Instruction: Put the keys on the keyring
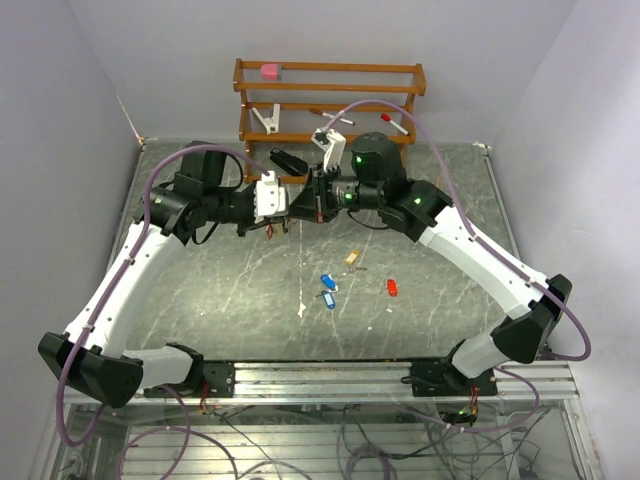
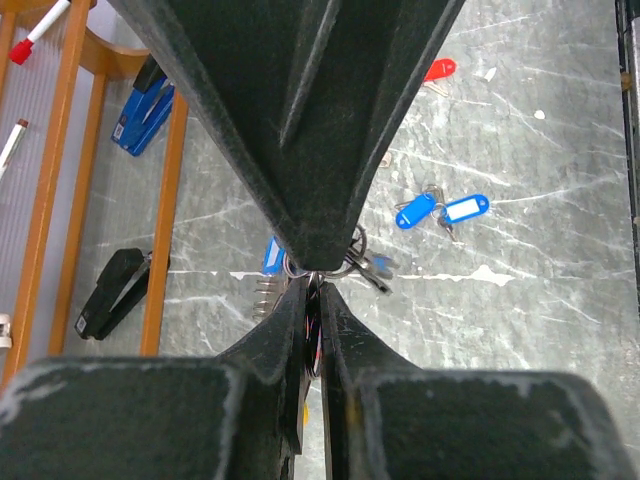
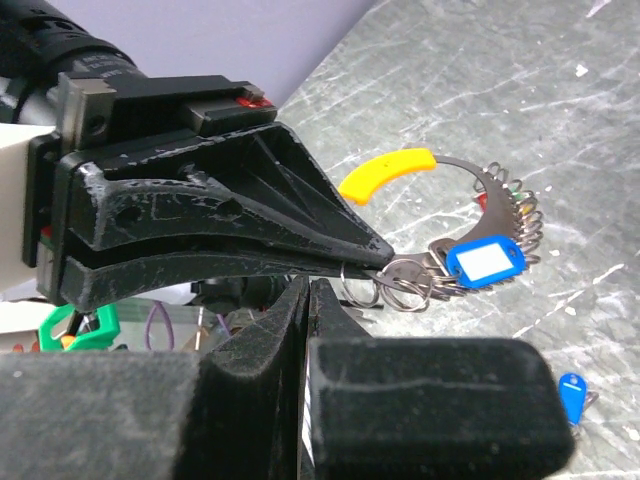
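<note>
My two grippers meet fingertip to fingertip above the back middle of the table. My left gripper (image 1: 282, 218) (image 2: 315, 290) is shut on the thin wire keyring (image 3: 466, 164), seen edge-on between its fingers. The loop carries a curved yellow piece (image 3: 385, 172), a blue-tagged key (image 3: 485, 260), small split rings (image 3: 400, 285) and several other tags. My right gripper (image 1: 317, 199) (image 3: 308, 290) is shut on something thin, apparently a key, mostly hidden. Loose on the table lie a tan key (image 1: 352, 258), two blue keys (image 1: 328, 290) (image 2: 440, 210) and a red key (image 1: 392, 287) (image 2: 438, 68).
A wooden rack (image 1: 330, 100) stands at the back with a pink block (image 1: 270, 71), clips and markers. A blue stapler (image 2: 140, 115) and a black object (image 2: 110, 290) lie by its base. A small white scrap (image 1: 302, 310) lies near the blue keys.
</note>
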Controlling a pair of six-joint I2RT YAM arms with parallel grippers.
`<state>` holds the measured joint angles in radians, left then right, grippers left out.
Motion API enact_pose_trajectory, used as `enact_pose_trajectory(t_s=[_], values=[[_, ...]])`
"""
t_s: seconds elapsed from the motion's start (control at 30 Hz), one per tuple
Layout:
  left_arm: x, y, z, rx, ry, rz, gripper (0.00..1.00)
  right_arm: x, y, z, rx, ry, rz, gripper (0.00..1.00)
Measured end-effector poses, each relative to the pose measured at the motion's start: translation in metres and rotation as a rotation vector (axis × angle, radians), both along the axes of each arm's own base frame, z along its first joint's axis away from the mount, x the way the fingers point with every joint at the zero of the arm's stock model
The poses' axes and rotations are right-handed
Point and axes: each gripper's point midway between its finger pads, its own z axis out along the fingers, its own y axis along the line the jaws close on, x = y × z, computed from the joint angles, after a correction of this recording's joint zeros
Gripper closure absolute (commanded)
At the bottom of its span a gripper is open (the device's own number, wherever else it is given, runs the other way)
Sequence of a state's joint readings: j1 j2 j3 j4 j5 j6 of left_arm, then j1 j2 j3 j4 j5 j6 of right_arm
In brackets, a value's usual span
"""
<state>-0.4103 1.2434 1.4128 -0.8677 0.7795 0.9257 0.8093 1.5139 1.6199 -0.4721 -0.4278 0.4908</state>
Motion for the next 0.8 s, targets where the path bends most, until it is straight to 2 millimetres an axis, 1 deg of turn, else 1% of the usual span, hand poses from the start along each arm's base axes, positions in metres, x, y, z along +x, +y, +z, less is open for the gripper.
enact_pose_trajectory(t_s=[0.23, 0.8], values=[[-0.002, -0.001, 0.001, 0.001, 0.023, 0.006, 0.93, 0.004, 0.001, -0.01, -0.034, 0.009, -0.023, 1.0], [0.0, 0.001, -0.003, 0.013, 0.053, 0.034, 0.93, 0.01, -0.004, -0.018, -0.079, 0.009, -0.07, 1.0]])
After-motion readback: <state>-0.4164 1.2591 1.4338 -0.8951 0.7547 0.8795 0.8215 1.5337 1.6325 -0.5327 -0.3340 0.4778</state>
